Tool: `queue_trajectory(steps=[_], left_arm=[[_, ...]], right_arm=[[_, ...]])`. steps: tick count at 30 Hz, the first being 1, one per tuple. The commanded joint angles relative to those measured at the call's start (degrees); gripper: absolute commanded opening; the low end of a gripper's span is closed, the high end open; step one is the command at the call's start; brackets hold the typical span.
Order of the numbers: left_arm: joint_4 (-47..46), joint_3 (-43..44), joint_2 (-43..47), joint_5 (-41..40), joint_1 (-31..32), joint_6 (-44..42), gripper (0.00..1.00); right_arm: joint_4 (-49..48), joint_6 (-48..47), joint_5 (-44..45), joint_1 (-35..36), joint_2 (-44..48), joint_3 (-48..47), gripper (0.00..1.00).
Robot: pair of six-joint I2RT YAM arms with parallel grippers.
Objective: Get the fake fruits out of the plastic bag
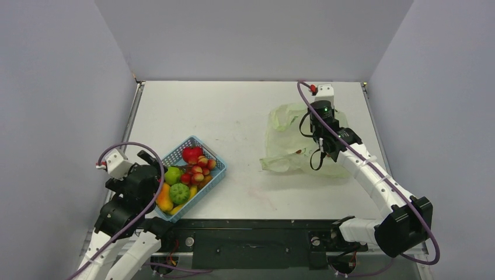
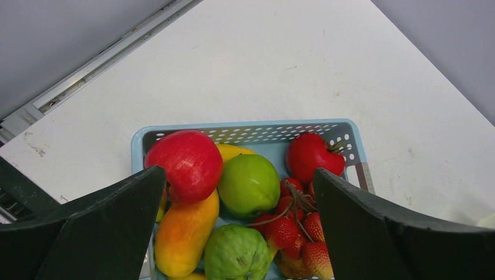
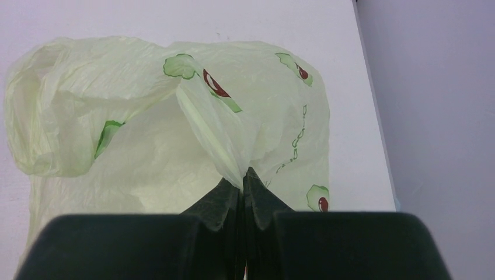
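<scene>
fake fruits point(image 2: 249, 185) in blue basket point(image 2: 251, 125); pale green plastic bag point(image 3: 146, 146) crumpled, flat

On the blue basket point(image 2: 251, 129) you lose the near end: left gripper point(image 2: 238, 172) blocks both near corners, frame edge clips the darker green fruit point(image 2: 236, 254) inside. Plastic bag point(image 3: 134, 157), well right of basket: contents unreadable through folds.
</scene>
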State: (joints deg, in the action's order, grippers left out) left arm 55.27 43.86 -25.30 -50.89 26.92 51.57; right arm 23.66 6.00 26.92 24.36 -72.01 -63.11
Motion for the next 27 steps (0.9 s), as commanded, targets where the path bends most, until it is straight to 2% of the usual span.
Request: queue_trajectory(steps=[1,2,3,5,6,8,10,17,20,27], left_arm=[[-5.2,5.0,0.7,3.0,-0.1,-4.1,0.97],[-5.9,5.4,0.7,3.4,-0.1,-4.6,0.97],[-6.4,6.0,0.9,4.4,-0.1,-5.1,0.97],[-7.5,7.0,0.8,5.9,-0.1,-6.3,0.97],[-8.2,7.4,0.7,6.4,-0.1,-7.2,0.97],[-9.0,8.7,0.3,8.1,-0.1,-8.7,0.97],[-10.2,10.3,-0.2,9.6,-0.1,-10.9,0.97],[-18.4,17.1,-0.8,17.3,-0.1,-21.8,0.97],[-19.9,21.9,-2.4,19.5,-0.1,-24.1,0.97],[-22.0,31.4,-5.5,22.5,0.0,-29.3,0.97]], right_arm=[[0.4,4.1,-0.2,-2.8,-1.2,-4.1,0.01],[1.2,4.1,-0.4,-3.3,-1.5,-5.4,0.07],[1.3,3.7,-0.6,-3.4,-1.8,-5.8,0.24],[1.6,2.8,-1.4,-3.5,-1.6,-7.0,0.40],[2.0,2.4,-1.8,-3.5,-1.4,-7.2,0.44],[2.5,2.1,-3.1,-3.3,0.5,-7.9,0.70],[3.1,2.2,-3.9,-3.2,2.5,-8.7,0.78],[9.3,5.2,-2.4,-3.2,9.4,-14.0,0.82],[12.0,7.0,-0.3,-3.2,13.9,-16.5,0.82],[15.4,4.5,3.7,-3.1,25.2,-19.6,0.84]])
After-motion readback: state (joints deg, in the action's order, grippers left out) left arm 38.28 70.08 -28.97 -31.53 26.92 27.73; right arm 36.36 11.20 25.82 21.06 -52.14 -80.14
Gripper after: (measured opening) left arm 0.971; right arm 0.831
